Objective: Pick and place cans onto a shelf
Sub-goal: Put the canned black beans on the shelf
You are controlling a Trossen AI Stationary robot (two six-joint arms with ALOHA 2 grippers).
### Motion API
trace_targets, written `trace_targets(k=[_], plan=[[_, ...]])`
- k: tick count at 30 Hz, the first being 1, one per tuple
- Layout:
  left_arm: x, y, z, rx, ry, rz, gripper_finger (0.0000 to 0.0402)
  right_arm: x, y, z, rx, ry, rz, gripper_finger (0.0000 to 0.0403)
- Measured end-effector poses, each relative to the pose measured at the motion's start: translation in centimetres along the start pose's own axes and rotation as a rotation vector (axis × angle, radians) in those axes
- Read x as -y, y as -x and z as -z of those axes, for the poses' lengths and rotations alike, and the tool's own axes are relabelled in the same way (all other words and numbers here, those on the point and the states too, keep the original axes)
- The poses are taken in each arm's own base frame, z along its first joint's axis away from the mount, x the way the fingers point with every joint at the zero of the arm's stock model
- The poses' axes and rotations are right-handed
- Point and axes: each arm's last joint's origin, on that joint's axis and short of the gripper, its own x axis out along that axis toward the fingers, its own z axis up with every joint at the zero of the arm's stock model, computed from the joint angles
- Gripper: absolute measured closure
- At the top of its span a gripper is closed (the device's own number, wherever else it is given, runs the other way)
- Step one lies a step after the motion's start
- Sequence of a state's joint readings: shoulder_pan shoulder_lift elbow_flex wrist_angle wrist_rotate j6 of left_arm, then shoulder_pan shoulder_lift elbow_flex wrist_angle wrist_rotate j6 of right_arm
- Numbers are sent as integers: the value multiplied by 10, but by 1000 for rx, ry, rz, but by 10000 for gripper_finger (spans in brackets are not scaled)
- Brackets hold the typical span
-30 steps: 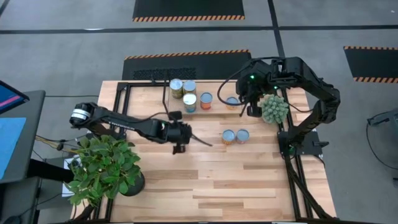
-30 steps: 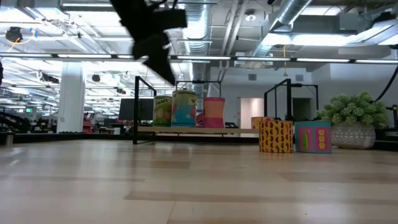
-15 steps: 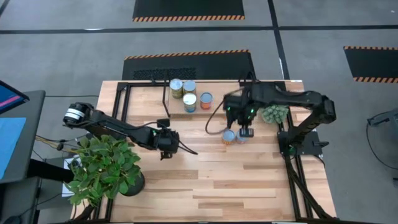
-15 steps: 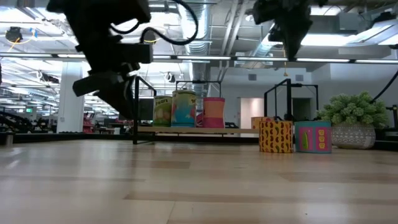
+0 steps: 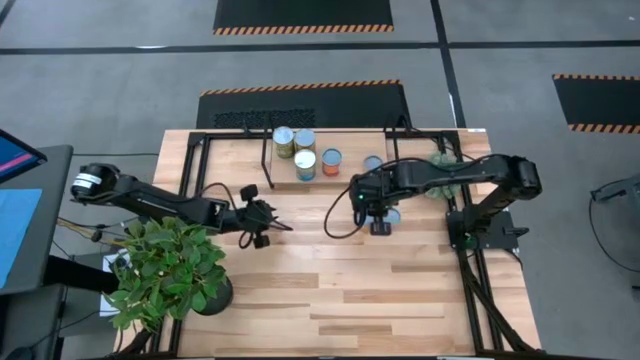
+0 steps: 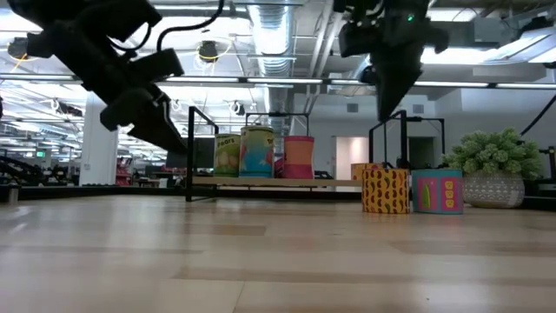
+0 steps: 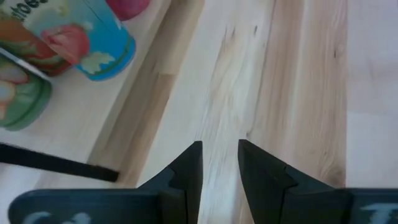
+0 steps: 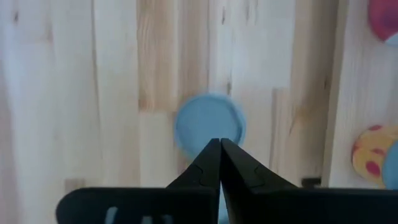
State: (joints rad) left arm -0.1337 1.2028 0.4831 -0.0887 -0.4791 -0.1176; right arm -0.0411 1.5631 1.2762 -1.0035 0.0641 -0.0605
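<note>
The shelf (image 5: pixel 350 150) stands at the table's far middle with several cans (image 5: pixel 305 165) upright on it; it also shows in the low view (image 6: pixel 261 181). Two more cans stand on the tabletop, an orange one (image 6: pixel 385 191) and a teal one (image 6: pixel 439 191). My right gripper (image 5: pixel 378 215) is shut and hangs above the orange can, clear of its blue top (image 8: pixel 209 121), fingers pointing down (image 6: pixel 388 109). My left gripper (image 5: pixel 262 215) is open and empty above bare table, left of and nearer than the shelf (image 7: pixel 81 118).
A big leafy potted plant (image 5: pixel 165 270) stands at the near left. A small pale-green plant in a pot (image 6: pixel 493 174) stands at the right, under my right arm. Black frame posts stand at the table's far corners. Bare planks lie toward the near edge.
My right gripper has gone from the shelf's right end toward the near edge and down, and now hangs over the two cans on the tabletop. My left gripper has drawn back from the shelf toward the table's left edge. The cans have stayed put.
</note>
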Motion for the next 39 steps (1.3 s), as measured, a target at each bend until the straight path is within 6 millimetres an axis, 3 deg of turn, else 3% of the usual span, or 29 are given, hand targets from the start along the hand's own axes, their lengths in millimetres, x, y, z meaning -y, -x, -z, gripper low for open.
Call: trace_targets(k=[10, 17, 25, 33, 39], plan=[[-1, 1, 6, -10, 32, -5, 308, 12, -23, 8, 20, -16, 2, 369], [-1, 1, 6, -12, 60, 3, 308, 12, -34, 6, 82, 65, 9, 353], [-1, 1, 6, -14, 58, 3, 308, 15, -59, 4, -3, 73, 1, 318], [-1, 1, 6, -16, 59, 3, 308, 22, -91, 5, -103, 41, -5, 316], [-1, 0, 6, -16, 59, 2, 308, 20, -91, 5, -110, 29, -7, 316]])
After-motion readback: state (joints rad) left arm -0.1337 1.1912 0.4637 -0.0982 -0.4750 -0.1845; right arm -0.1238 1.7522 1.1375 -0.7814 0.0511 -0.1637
